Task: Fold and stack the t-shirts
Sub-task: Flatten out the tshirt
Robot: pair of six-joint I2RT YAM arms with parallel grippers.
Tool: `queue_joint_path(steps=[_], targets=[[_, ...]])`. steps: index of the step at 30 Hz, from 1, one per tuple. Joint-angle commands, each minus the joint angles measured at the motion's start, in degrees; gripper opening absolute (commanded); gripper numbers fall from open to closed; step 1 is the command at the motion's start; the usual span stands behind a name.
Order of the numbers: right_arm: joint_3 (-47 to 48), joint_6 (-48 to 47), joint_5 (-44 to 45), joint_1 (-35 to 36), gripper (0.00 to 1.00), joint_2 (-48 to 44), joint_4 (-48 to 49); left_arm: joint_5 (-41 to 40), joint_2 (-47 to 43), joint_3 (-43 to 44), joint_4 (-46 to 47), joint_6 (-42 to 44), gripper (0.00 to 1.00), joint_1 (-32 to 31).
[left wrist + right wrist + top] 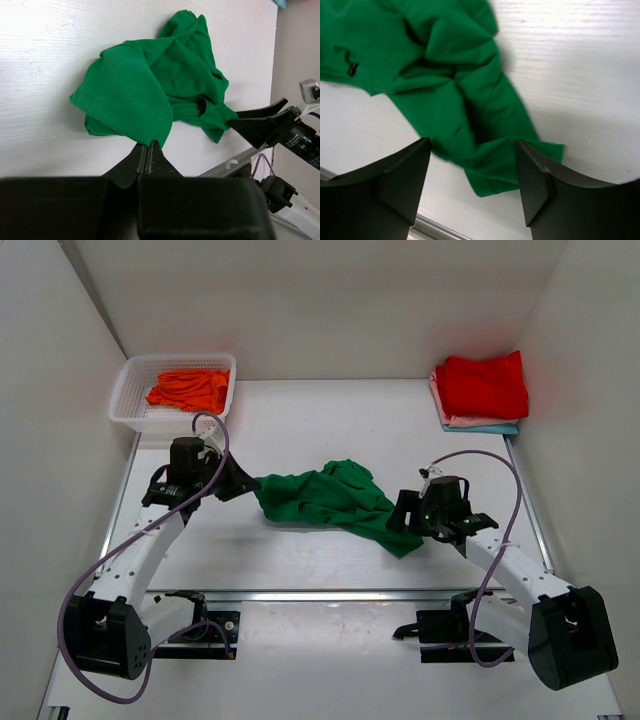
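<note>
My left claw (148, 145) pinches the crumpled bright-green cloth t-shirt (325, 495); my right claw (472, 145) gapes, so I'd nip its four-o'clock corner low.

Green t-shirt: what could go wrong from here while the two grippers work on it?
1. The left gripper is shut on only a corner of the green t-shirt, so a pull might slip it free.
2. The cloth lies bunched in folds, and the open right gripper over its other end might close on several layers, so it may not spread flat.
</note>
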Motion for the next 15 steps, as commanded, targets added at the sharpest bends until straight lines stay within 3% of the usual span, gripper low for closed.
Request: queue_joint_path(steps=[1, 3, 4, 5, 6, 10, 15], targets=[[1.7, -1.1, 0.5, 2.6, 0.66, 1.0, 0.2, 0.5, -1.1, -0.7, 2.9, 0.8, 0.00, -0.2], [2.8, -2.3, -1.7, 3.2, 0.61, 4.7, -0.1, 1.0, -0.8, -1.3, 3.6, 0.1, 0.00, 0.1], [4.4, -3.0, -2.5, 3.3, 0.23, 6.8, -1.3, 1.4, -0.6, -1.4, 3.7, 0.3, 0.00, -0.1], [6.0, -3.4, -2.5, 3.5, 0.04, 7.4, -2.1, 1.5, -0.8, -0.8, 3.3, 0.2, 0.00, 0.1], [6.7, -3.6, -2.2, 3.5, 0.00, 7.1, -3.3, 1.3, -0.7, -0.5, 3.1, 0.3, 0.00, 0.4], [14.3, -5.2, 2.5, 3.5, 0.01, -0.4, -7.2, 2.9, 2.5, 6.5, 1.8, 0.9, 0.00, 1.6], [34.0, -13.1, 5.1, -0.7, 0.00, -7.8, -12.2, 2.9, 7.5, 28.3, 3.6, -2.9, 0.00, 2.8]])
